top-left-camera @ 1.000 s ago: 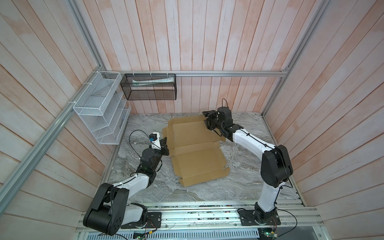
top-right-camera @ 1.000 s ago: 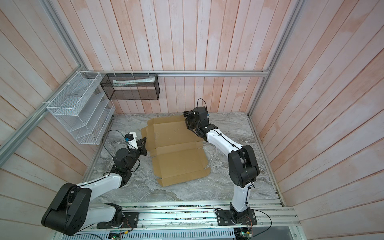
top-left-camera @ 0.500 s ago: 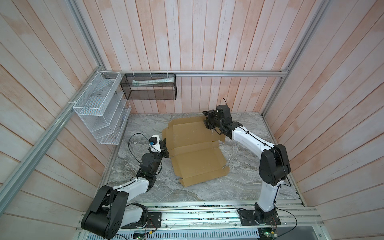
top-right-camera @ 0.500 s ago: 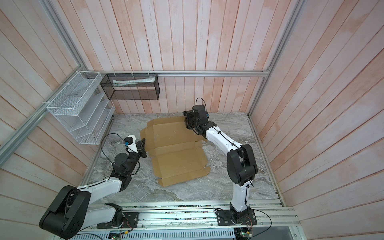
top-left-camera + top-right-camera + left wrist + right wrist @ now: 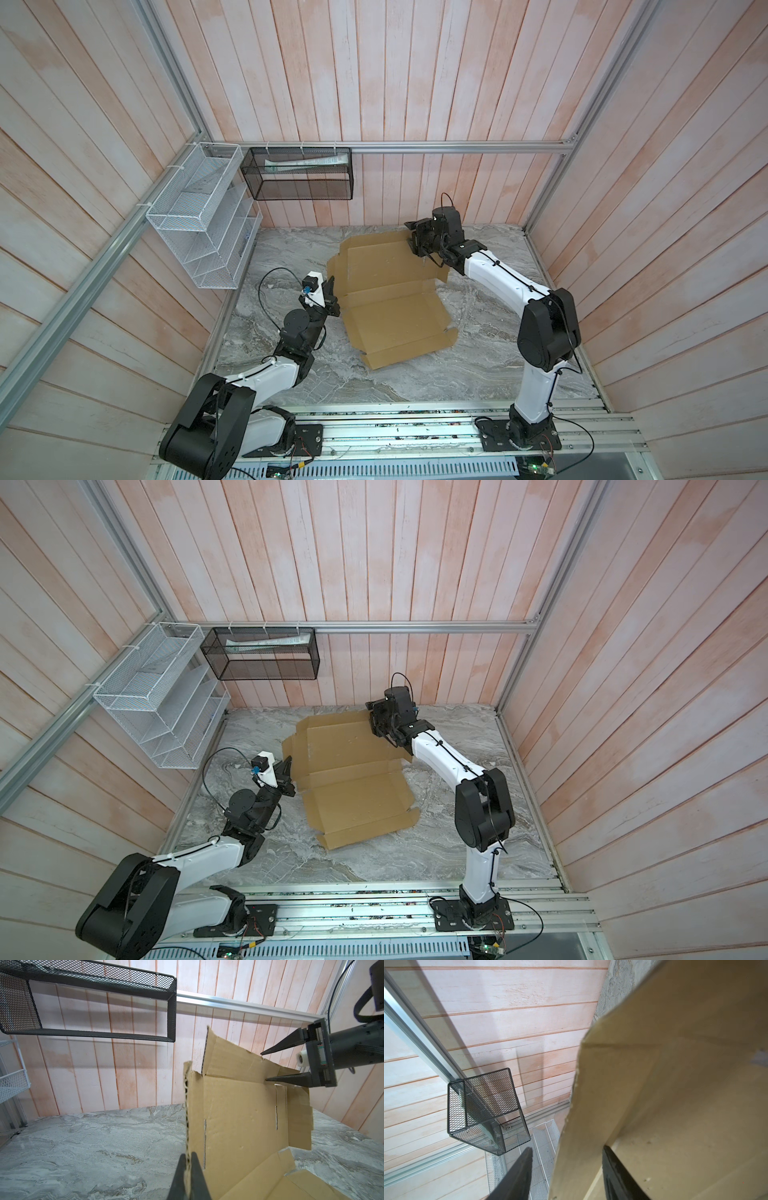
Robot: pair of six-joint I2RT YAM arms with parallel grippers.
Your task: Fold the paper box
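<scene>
Paper box (image 5: pixel 390 291), flaps partly raised
Left claw (image 5: pixel 188 1169) clenched on 9 o'clock flap, holding it upright; right claw (image 5: pixel 264 1066) spread astride 1 o'clock flap, likely pre-pinch

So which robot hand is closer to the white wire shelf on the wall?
Left. The left gripper pinches the cardboard at its edge facing the white wire shelf; the right gripper sits open around a flap across the cardboard, farther away.

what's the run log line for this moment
paper box: back panel raised off table | left jaws: shut on its left flap edge | right jaws: open astride raised far-right flap
</scene>
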